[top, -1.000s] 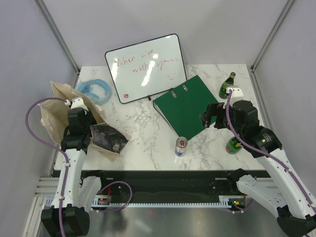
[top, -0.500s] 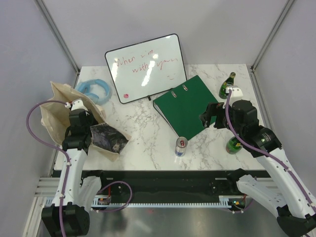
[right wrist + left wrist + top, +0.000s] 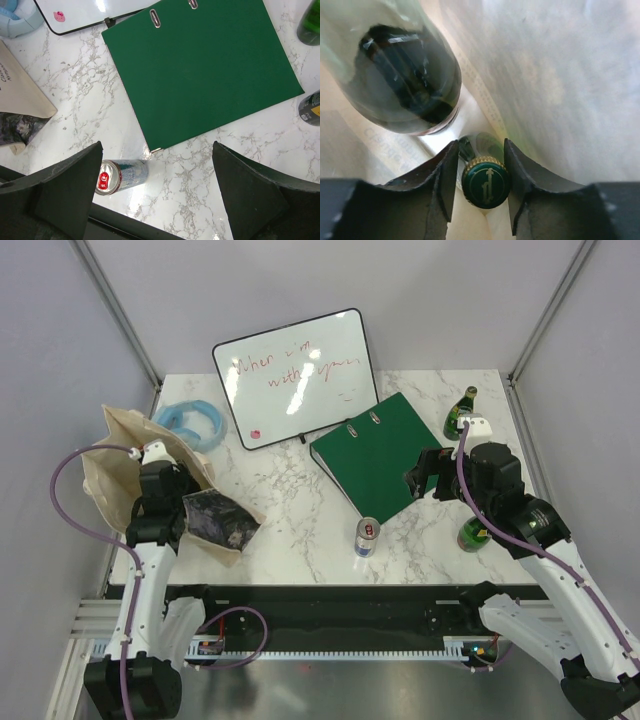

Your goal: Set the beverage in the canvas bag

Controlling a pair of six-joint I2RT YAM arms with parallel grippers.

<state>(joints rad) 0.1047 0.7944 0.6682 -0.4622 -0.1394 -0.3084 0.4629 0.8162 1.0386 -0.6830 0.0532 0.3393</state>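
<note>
Canvas bag [image 3: 100, 485], two bottles [image 3: 405, 75] [image 3: 485, 182] inside; left jaws unclear, right jaws apart.

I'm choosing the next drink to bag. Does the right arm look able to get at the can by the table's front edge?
Probably yes. The right claw hangs open near the can, which stands beside the green binder corner with nothing over it.

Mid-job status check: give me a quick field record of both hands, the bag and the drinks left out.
left hand: inside canvas bag, fingers either side of green bottle cap; grip unclear
right hand: open, empty, above green binder edge
also in bag: dark second bottle
drinks on table: can, far green bottle, near green bottle
</note>
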